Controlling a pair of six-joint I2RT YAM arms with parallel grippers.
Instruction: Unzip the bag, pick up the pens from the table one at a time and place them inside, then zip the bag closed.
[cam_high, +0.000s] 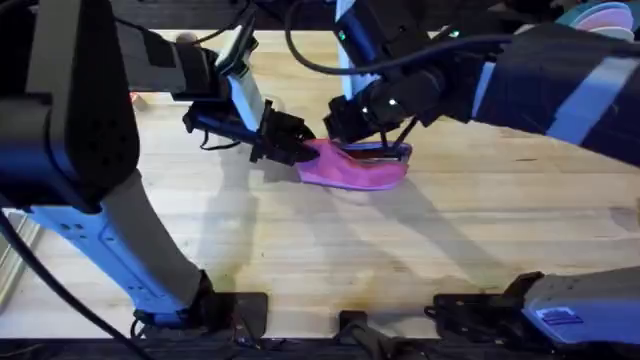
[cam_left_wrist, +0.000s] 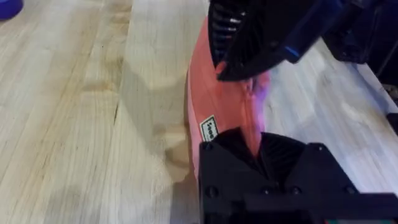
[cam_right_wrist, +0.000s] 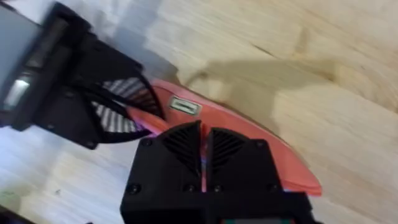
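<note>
Above one table (cam_high: 300, 250), one bag (cam_high: 355, 170), left gripper (cam_high: 300, 150) and right gripper (cam_high: 345, 135) both clamped on it

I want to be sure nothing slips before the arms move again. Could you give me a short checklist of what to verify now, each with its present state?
1. Left gripper pinches one end of the pink soft fabric pouch: ok, shut on it.
2. Right gripper pinches the pouch's top edge: ok, shut on it.
3. Pouch is held above the light wooden table: ok.
4. Zip fully closed: no; purple-blue lining shows by the right gripper in the overhead view.
5. Pens inside the pouch: cannot tell.
</note>
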